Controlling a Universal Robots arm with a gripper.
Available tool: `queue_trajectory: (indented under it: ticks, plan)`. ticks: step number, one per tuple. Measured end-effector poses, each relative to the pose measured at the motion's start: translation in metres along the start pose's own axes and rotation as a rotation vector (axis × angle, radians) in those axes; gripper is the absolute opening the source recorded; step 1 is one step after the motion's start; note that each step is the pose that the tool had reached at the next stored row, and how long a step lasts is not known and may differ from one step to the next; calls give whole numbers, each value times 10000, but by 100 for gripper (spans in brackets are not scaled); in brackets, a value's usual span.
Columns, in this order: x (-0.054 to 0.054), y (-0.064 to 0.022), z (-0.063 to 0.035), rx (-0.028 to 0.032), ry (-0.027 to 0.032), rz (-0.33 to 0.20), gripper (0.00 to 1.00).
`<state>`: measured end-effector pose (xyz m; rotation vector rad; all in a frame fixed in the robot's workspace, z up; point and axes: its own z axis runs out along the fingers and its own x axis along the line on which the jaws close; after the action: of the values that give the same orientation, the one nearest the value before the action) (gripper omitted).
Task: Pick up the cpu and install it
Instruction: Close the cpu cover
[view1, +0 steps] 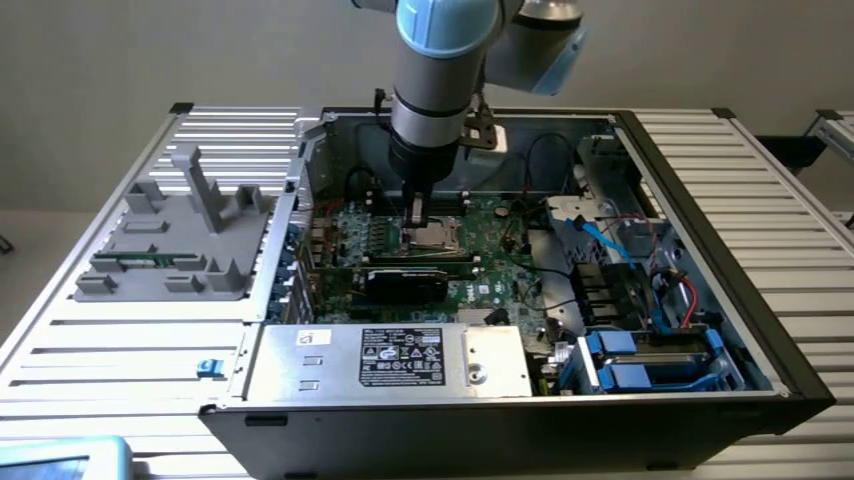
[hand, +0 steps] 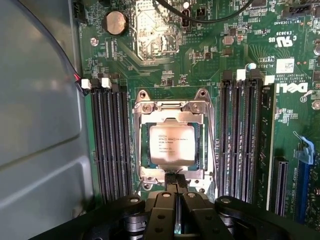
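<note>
Computer case (view1: 534, 428) atop slatted table (view1: 787, 250)

cpu (hand: 172, 144): silvery, marked with dark lettering
motherboard (hand: 210, 60): green
memory slots (hand: 110, 140): black
gripper (hand: 176, 181): black
arm (view1: 447, 30): light blue, grey

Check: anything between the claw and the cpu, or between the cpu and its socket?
Nothing visible. The small flat square silvery cpu lies within the silver metal socket frame on the green motherboard. The shut black claw has its tips at the frame's edge next to the chip, no cable or part between.
</note>
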<state>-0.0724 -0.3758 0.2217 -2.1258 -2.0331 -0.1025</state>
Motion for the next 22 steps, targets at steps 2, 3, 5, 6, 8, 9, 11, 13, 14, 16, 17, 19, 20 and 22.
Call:
queue_trajectory:
  ticks: [2,3,5,6,8,9,11,13,14,16,17,19,20,22]
  plan:
    - [-6,-9,29,-1,-17,2,11]
    - [-9,-14,44,-3,-24,2,11]
    - [-15,-24,74,-7,-36,2,11]
    - [-18,-28,88,-11,-42,3,11]
    - [-23,-37,110,-23,-55,1,11]
    - [-24,-41,118,-31,-61,0,11]
    - [-27,-51,131,-46,-72,-1,11]
    - [-30,-61,141,-62,-79,-4,11]
    - [-31,-66,146,-70,-82,-5,11]
    - [-32,-72,155,-85,-90,-7,11]
    - [-33,-74,159,-91,-94,-8,11]
    - [-35,-76,166,-101,-107,-10,11]
    - [-36,-77,169,-106,-113,-9,11]
    - [-37,-79,177,-118,-126,-9,11]
